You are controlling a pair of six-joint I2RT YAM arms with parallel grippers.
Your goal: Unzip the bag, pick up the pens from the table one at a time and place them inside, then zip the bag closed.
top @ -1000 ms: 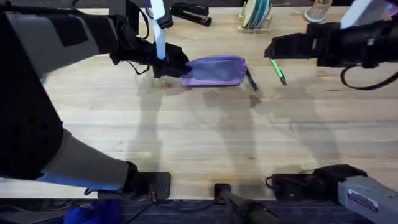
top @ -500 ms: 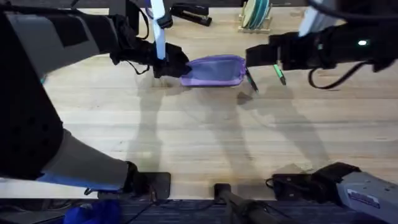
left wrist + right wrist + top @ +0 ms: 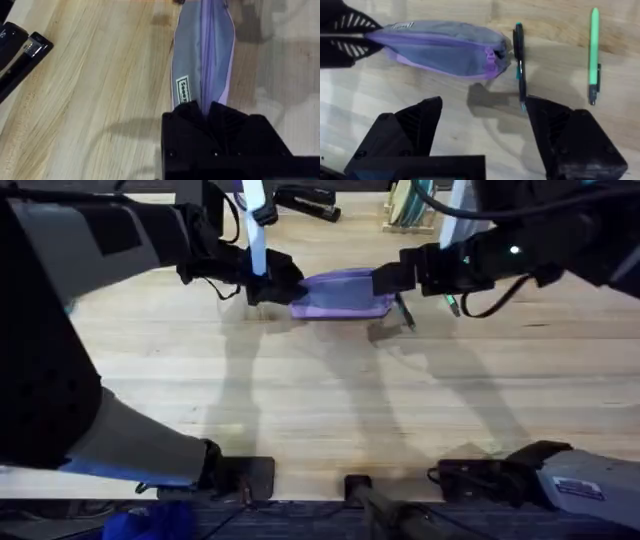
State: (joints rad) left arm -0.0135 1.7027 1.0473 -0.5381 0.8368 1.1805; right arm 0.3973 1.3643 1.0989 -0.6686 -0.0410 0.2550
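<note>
Toward the table's (image 3: 320,400) far edge lies the bag (image 3: 345,293), left tool (image 3: 275,285) clamped on its end; right tool (image 3: 482,130) gapes above the zipper pull (image 3: 491,54), pens (image 3: 519,65) beside.

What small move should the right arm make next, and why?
Probably lower the open right hand onto the zipper pull. The bag looks zipped shut, the left hand pinches its far end, and both pens lie on the table.
</note>
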